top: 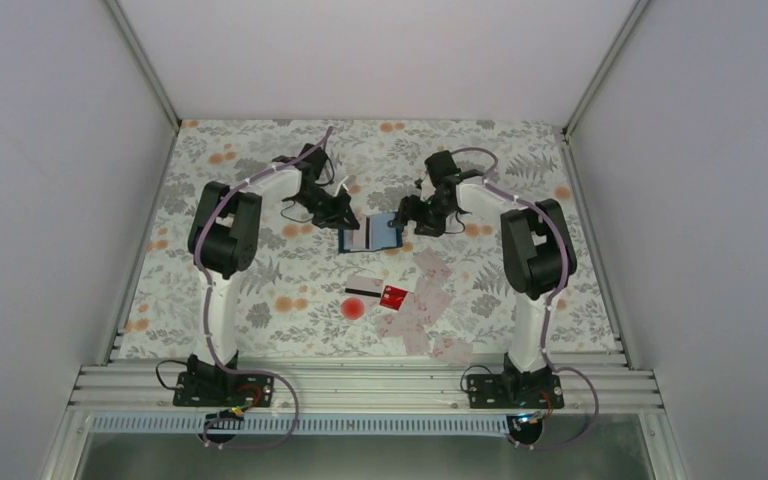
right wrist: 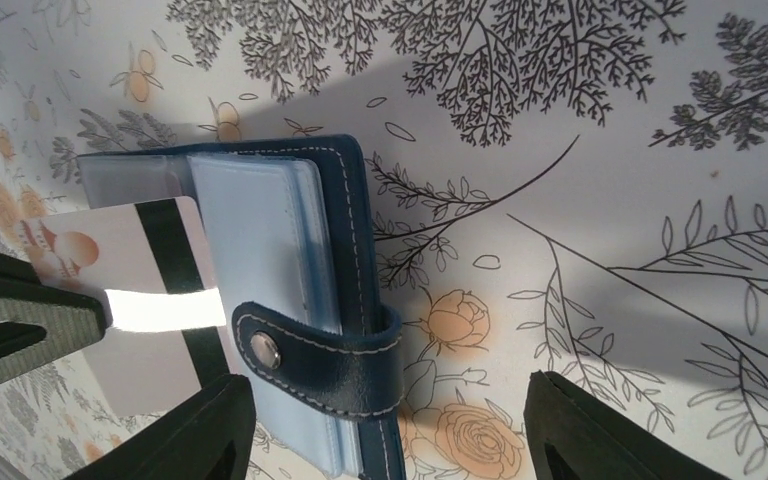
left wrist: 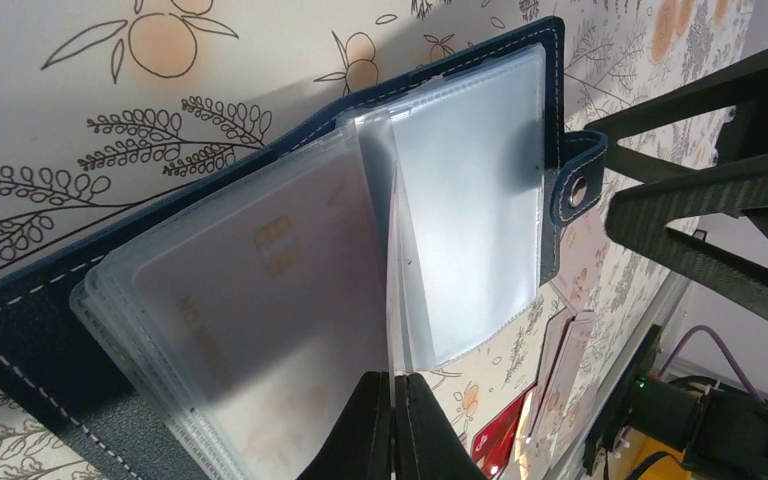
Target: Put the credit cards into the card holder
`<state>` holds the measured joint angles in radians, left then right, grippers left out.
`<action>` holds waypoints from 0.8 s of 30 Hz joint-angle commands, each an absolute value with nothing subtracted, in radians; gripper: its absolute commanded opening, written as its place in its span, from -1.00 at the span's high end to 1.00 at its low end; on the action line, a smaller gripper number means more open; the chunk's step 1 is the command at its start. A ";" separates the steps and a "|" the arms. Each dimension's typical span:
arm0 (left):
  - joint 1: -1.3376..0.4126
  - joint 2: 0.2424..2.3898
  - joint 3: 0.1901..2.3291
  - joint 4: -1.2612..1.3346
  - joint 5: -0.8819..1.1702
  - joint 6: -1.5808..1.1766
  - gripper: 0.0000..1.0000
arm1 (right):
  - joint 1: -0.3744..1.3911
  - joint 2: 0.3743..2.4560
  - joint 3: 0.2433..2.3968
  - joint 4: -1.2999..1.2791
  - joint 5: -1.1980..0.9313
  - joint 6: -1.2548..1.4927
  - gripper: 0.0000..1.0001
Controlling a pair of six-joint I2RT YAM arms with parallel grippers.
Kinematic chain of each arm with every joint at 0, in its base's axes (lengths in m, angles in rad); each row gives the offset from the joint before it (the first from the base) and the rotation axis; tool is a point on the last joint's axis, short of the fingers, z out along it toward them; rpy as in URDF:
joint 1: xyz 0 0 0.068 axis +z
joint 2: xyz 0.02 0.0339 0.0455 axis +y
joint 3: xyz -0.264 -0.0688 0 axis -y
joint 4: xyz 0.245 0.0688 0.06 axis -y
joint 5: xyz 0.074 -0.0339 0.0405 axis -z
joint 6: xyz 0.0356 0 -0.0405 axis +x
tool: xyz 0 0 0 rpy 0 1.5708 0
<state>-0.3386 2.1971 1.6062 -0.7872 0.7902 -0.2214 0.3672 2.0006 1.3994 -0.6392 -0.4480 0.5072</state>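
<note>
The navy card holder (top: 372, 236) lies open on the floral cloth between both arms, its clear pockets fanned out (left wrist: 260, 290). My left gripper (left wrist: 393, 400) is shut on a credit card seen edge-on, standing among the pockets. In the right wrist view that card (right wrist: 145, 375) shows white with a black stripe. My right gripper (right wrist: 390, 425) is open, its fingers either side of the holder's snap tab (right wrist: 320, 355) and right cover, not touching. More credit cards lie nearer the bases: a striped white one (top: 363, 288), a red one (top: 394, 296), and pale pink ones (top: 430, 300).
The left gripper's body (right wrist: 20, 320) shows close to the holder's left side, and the right gripper (left wrist: 720, 200) looms at its tab side. White walls enclose the table on three sides. An aluminium rail (top: 360, 385) runs along the near edge.
</note>
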 commanded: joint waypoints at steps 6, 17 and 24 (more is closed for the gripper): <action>-0.339 2.225 1.634 -0.803 0.808 -0.255 0.95 | 0.383 2.047 1.457 -0.646 -0.459 0.486 -0.35; -0.336 2.243 1.640 -0.807 0.831 -0.261 0.95 | 0.397 2.096 1.478 -0.663 -0.472 0.442 0.14; -0.337 2.244 1.636 -0.802 0.838 -0.263 0.95 | 0.397 2.109 1.478 -0.665 -0.479 0.434 0.39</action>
<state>-0.3374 2.2200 1.6196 -0.7952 0.8280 -0.2520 0.3882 2.0972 1.4578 -0.6521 -0.4656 0.4503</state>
